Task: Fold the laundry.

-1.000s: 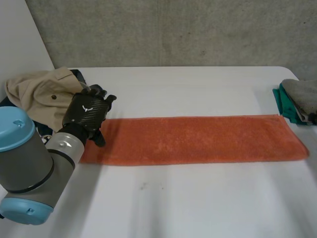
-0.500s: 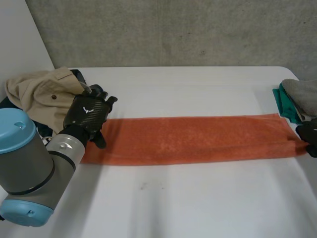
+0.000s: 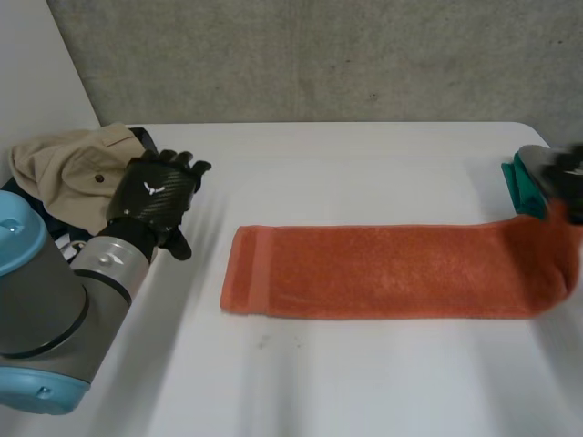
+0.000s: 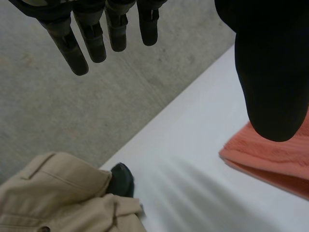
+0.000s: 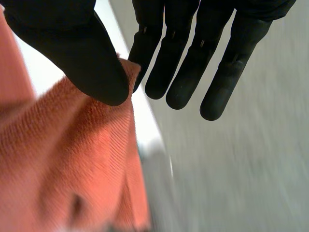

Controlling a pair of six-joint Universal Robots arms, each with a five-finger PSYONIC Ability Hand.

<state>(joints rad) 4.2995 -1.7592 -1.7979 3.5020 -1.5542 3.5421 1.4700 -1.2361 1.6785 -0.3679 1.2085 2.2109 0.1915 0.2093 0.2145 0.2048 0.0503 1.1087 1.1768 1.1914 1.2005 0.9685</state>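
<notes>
Beige garment (image 3: 68, 173) heaped at far left of table (image 3: 346, 382). Also in the left wrist view (image 4: 53, 193), beyond the fingertips.

Left hand (image 3: 155, 196): fingers (image 4: 91, 34) straight and spread, holding nothing, clear of the table. It sits between the garment and the towel, touching neither.

Towel (image 3: 383, 270): orange, one long strip. Long axis runs left-right across the table. Its hemmed left end lies flat and points at the left hand, a short gap to that hand's right. In the left wrist view this end (image 4: 275, 159) shows beside the thumb.

Right end of towel is raised off the table, near the teal-and-grey pile (image 3: 521, 187).

Right hand (image 3: 567, 177): its wrist view shows the thumb pinching a towel corner (image 5: 72, 159) against the fingers (image 5: 183, 58). Cloth hangs below the pinch.

Judgement: the free end is nearer the left hand. An end-to-end fold would carry the held end leftward along the long axis.
</notes>
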